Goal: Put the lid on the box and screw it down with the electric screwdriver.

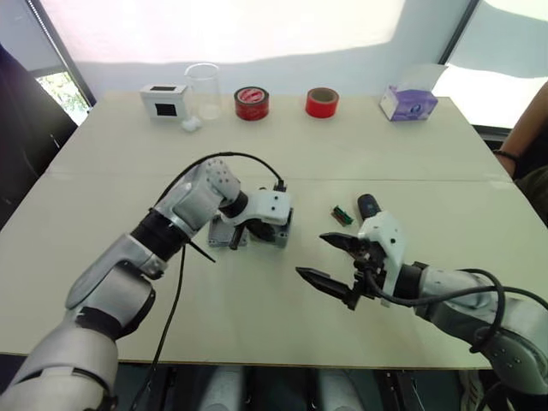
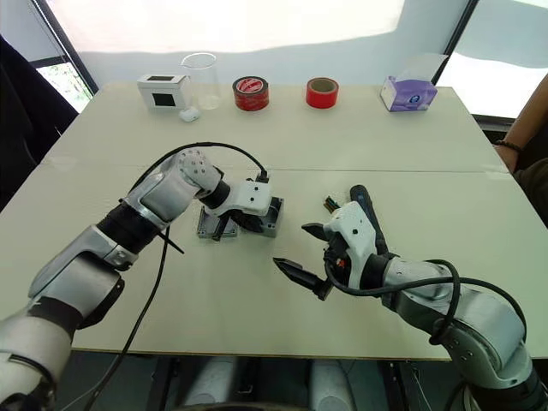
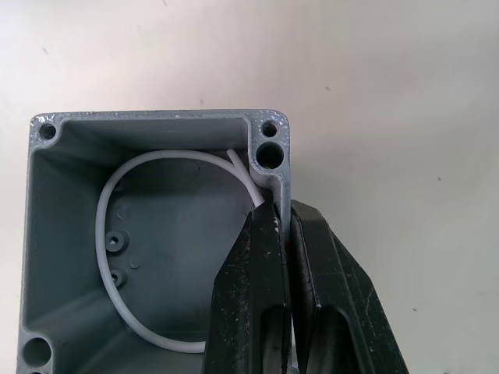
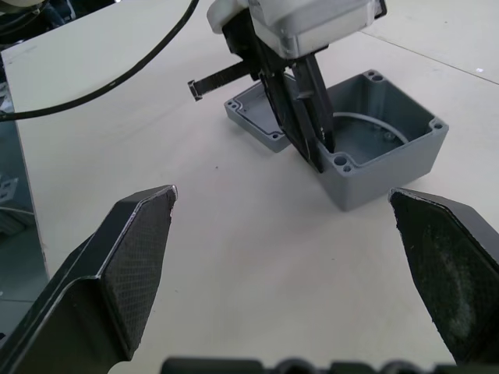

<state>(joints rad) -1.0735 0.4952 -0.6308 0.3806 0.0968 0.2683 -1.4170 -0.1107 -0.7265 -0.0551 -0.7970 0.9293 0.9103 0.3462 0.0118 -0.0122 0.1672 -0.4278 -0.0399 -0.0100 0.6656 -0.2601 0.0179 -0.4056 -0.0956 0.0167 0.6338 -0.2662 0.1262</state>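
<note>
Both arms are clad in silver-grey shells joined by black bands at the elbow and forearm. A white housing is fitted at each wrist, from which two black tapered fingers point(image 4: 132, 257) with cross-hatched inner pads are extended. A thin black cable point(image 1: 244, 158) is looped along the left arm, and another is coiled at the right forearm.

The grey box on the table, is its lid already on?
No, the box stands open with its inside showing, and the left gripper pinches one wall of it.
</note>
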